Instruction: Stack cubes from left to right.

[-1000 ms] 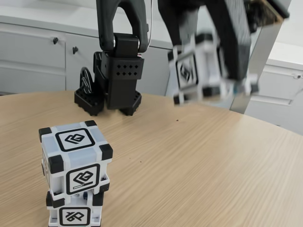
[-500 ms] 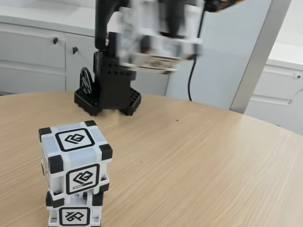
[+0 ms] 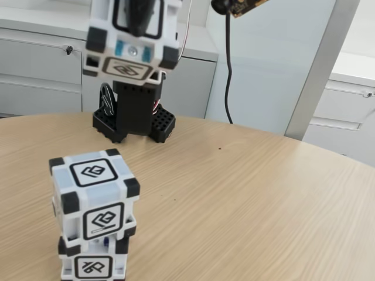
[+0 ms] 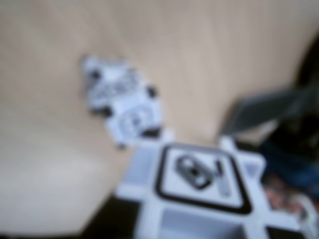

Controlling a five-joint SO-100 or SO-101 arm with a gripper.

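Two small white plastic cubes with black corners (image 3: 94,225) stacked on the wooden table (image 3: 246,199); third cube (image 3: 130,38) aloft.
Black gripper (image 3: 139,20) apparently clenched on third cube; wrist view blurred.

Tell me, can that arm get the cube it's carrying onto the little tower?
Probably yes. The carried cube hangs high in the tool, and nothing stands between it and the bare top of the two-cube stack on the table.

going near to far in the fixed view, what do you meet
stack of two cubes → arm base → cabinets. The held cube hangs in the air, so its depth is unclear.
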